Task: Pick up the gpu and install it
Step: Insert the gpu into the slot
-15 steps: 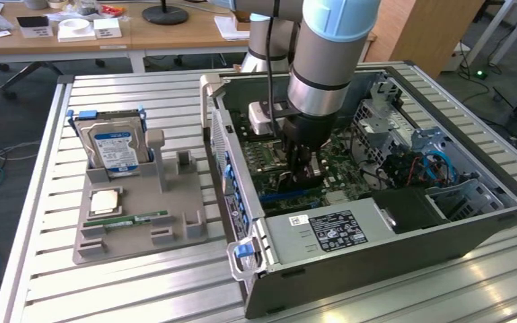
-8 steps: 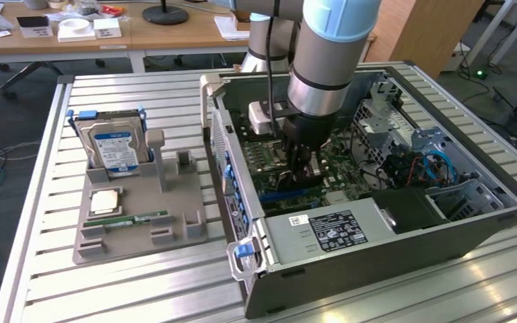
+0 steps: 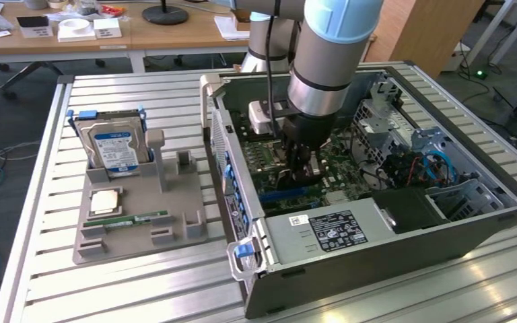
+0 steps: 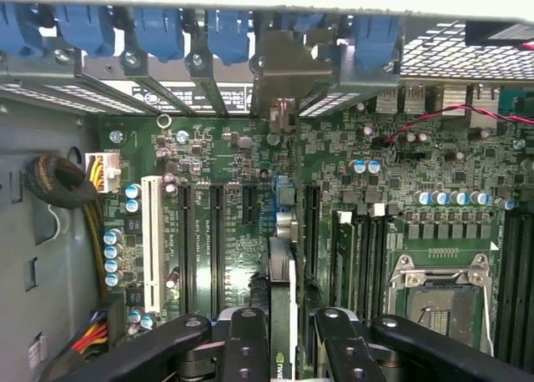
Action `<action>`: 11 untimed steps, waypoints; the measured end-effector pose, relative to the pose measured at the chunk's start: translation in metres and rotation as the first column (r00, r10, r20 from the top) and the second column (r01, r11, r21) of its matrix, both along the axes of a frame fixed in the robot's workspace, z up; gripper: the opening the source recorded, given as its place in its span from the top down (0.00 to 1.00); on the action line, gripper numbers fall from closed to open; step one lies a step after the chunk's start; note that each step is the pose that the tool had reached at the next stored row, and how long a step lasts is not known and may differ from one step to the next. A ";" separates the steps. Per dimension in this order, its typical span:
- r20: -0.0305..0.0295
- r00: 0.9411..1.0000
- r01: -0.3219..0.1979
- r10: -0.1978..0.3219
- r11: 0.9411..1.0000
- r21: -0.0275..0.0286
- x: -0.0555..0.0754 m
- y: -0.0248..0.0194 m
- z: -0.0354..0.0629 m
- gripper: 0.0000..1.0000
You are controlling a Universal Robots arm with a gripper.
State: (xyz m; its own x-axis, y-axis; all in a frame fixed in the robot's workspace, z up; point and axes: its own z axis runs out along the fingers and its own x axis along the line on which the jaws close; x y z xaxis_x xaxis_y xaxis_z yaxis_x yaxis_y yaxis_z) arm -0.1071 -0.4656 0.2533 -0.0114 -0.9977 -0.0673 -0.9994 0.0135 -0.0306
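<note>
My gripper (image 3: 298,171) reaches down into the open computer case (image 3: 474,232), over the green motherboard (image 3: 339,168). It is shut on the gpu (image 4: 280,307), a thin dark card seen edge-on between the black fingers (image 4: 244,349). The card stands upright along a blue expansion slot in the motherboard (image 4: 225,257). Its grey metal end bracket (image 4: 279,82) sits at the case's rear slot openings, among the blue latches (image 4: 158,32). In the exterior view the gpu (image 3: 287,180) shows as a dark piece just under the fingers.
A grey parts holder (image 3: 164,202) on the slatted table, at the exterior view's left, carries a silver hard drive with blue label (image 3: 115,145), a CPU chip (image 3: 106,200) and a green RAM stick (image 3: 137,219). Inside the case are the power supply (image 3: 330,229), a CPU socket (image 4: 438,290) and a white slot (image 4: 153,240).
</note>
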 end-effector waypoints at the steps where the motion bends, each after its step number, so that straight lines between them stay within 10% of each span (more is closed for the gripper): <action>1: 0.000 1.000 0.000 0.000 1.000 0.000 0.000 0.0000 -0.0001 0.74; 11: 0.000 1.000 0.000 0.000 1.000 0.000 0.001 -0.0007 -0.0008 0.74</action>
